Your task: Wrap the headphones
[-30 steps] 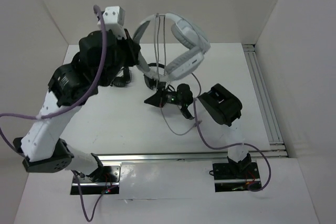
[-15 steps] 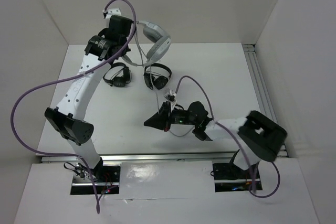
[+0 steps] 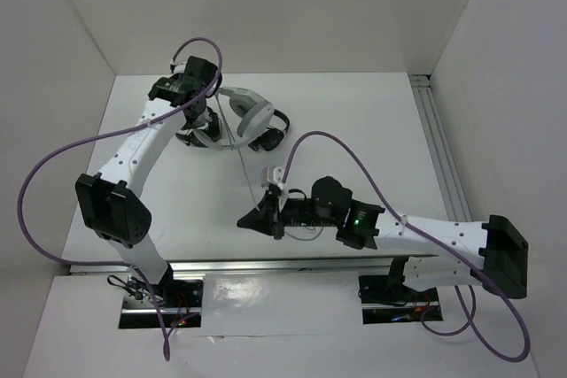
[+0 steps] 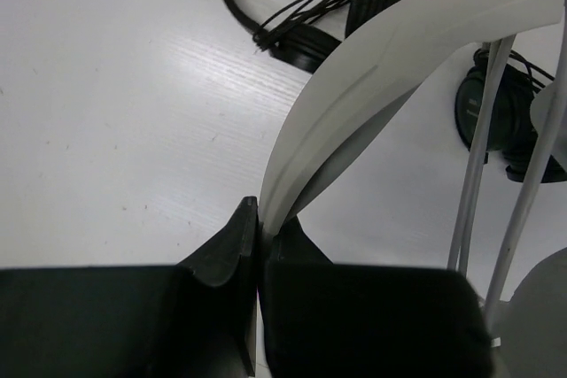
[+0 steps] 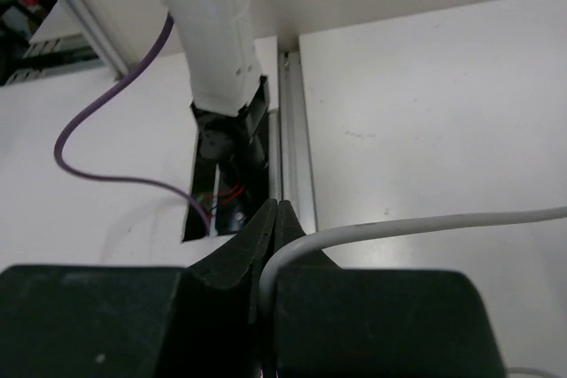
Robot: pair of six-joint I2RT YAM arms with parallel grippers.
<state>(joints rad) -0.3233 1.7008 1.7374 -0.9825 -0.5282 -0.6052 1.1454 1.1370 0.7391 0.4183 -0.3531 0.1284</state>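
The white and light-grey headphones (image 3: 251, 112) hang low at the back left of the table. My left gripper (image 3: 202, 121) is shut on their headband; the left wrist view shows the wide headband (image 4: 399, 33) pinched between the jaws of the left gripper (image 4: 261, 219). Two strands of thin grey cable (image 4: 474, 174) cross the headband. The cable (image 3: 251, 161) runs from the headset toward the front. My right gripper (image 3: 252, 219) is shut on it near the front rail. The right wrist view shows the right gripper (image 5: 277, 210) with the cable (image 5: 425, 223) bent out of its closed jaws.
Two small black headphones lie under the white headset, one (image 3: 273, 135) to its right and one (image 3: 190, 139) by my left gripper; both show in the left wrist view (image 4: 301, 37) (image 4: 496, 112). Metal rails run along the front (image 3: 292, 263) and right (image 3: 443, 157) edges.
My left arm has lowered the headphones from high in the air down toward the back-left table. My right gripper has moved forward and left, drawing the cable out.
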